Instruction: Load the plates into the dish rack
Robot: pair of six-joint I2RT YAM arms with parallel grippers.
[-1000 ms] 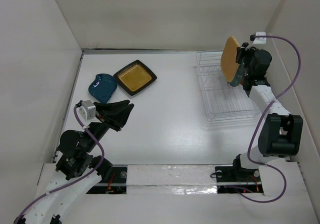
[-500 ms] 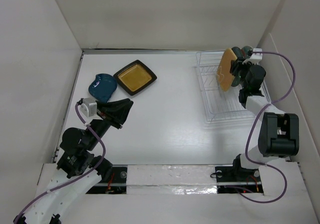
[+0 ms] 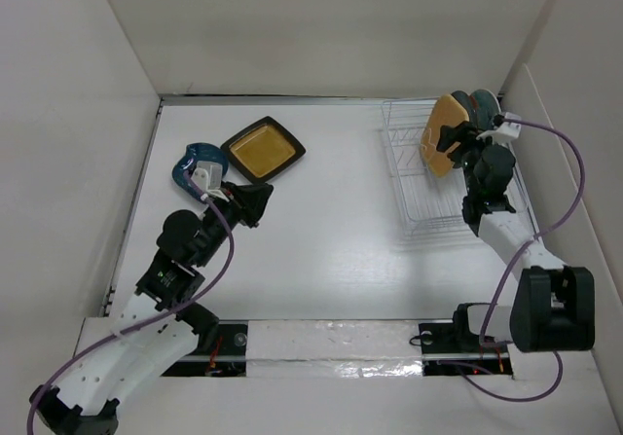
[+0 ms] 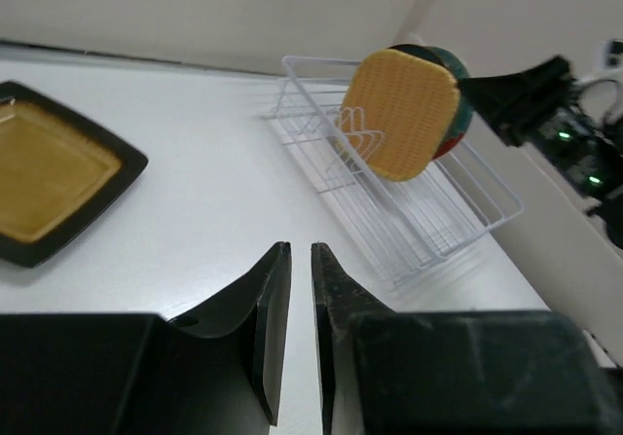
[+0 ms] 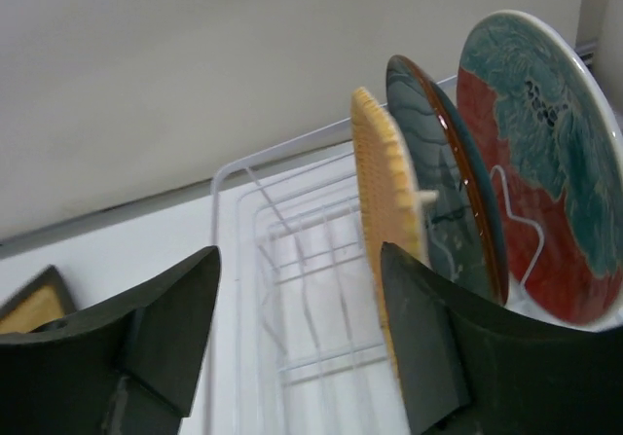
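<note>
The white dish rack (image 3: 428, 187) (image 4: 419, 211) (image 5: 282, 260) holds three plates on edge. They are the tan wooden one (image 3: 438, 141) (image 4: 401, 112) (image 5: 382, 177), the dark teal one (image 5: 438, 197) and the red one with teal pattern (image 5: 545, 172). My right gripper (image 3: 452, 141) (image 5: 300, 260) is open beside the tan plate, holding nothing. The black-rimmed square plate with a yellow centre (image 3: 263, 150) (image 4: 44, 182) and the blue plate (image 3: 187, 163) lie flat at the far left. My left gripper (image 3: 257, 201) (image 4: 300, 252) hovers just short of the square plate, empty, its jaws a narrow slit apart.
White walls close in the table on the left, far and right sides, with the rack close to the right wall (image 3: 555, 114). My left arm's wrist camera (image 3: 204, 175) covers part of the blue plate.
My right gripper lowered the tan plate into the rack, opened and let it go. My left arm swung forward toward the square plate, its jaws narrowing.
</note>
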